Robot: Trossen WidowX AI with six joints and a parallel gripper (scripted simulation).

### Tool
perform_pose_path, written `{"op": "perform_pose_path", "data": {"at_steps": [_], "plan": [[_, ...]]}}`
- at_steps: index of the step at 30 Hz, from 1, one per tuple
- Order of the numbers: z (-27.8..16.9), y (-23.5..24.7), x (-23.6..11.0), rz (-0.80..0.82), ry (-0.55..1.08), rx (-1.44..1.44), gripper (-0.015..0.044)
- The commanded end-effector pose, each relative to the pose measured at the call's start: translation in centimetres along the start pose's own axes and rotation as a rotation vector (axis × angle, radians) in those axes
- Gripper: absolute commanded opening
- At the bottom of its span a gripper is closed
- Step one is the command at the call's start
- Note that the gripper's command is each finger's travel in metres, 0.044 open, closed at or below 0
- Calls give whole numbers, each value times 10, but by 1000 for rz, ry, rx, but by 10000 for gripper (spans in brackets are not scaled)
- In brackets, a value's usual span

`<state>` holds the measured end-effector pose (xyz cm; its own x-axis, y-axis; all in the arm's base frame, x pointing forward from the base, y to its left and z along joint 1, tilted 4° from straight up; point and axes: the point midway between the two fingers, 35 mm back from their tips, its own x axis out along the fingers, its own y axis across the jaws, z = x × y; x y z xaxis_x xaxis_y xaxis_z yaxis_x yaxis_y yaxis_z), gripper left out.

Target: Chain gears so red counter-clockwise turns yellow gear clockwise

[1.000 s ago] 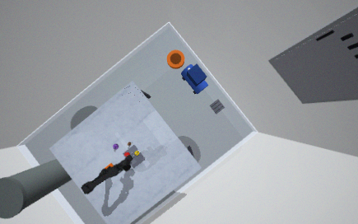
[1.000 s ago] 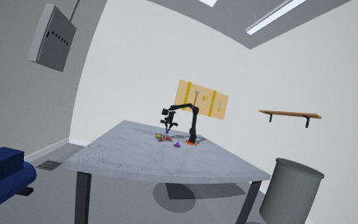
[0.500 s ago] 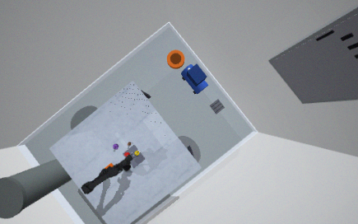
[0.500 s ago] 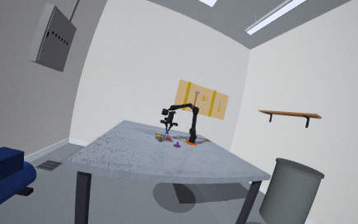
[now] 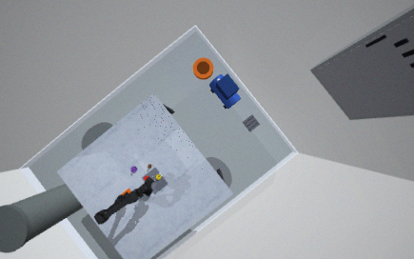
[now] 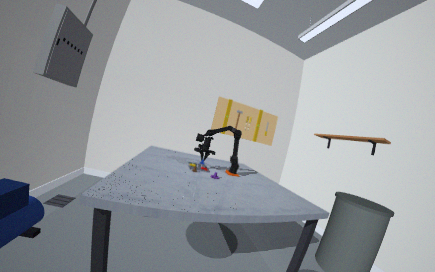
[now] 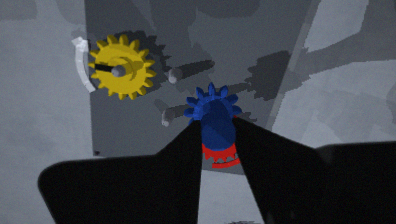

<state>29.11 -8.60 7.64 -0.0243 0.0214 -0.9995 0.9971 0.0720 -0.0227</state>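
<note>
My gripper (image 7: 216, 126) (image 6: 202, 160) is shut on the blue gear (image 7: 212, 102) (image 6: 202, 162) and holds it above the grey board (image 7: 120, 135). In the wrist view the blue gear covers most of the red gear (image 7: 220, 152) (image 6: 204, 169) (image 5: 146, 178). The yellow gear (image 7: 131, 57) (image 5: 158, 176) with its black stripe sits on its peg at the upper left. One bare peg (image 7: 173, 75) stands right of the yellow gear and another bare peg (image 7: 163, 117) stands left of the blue gear. A loose purple gear (image 5: 133, 169) (image 6: 215, 176) and a small brown gear (image 5: 149, 166) (image 6: 194, 170) stand on the table.
The white arrow (image 7: 81, 62) curves beside the yellow gear. Part of the red arrow (image 7: 227, 164) shows below the red gear. The arm's orange base (image 6: 232, 173) stands on the table (image 6: 156, 187). Arm shadows fall across the board.
</note>
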Motion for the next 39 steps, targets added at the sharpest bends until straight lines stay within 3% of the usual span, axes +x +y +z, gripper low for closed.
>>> {"op": "perform_pose_path", "data": {"at_steps": [1, 20, 39], "plan": [[0, -2, 9, -13, 1, 22, 0], [0, -3, 26, -13, -1, 438, 0], [-1, -3, 28, -13, 1, 33, 0]]}}
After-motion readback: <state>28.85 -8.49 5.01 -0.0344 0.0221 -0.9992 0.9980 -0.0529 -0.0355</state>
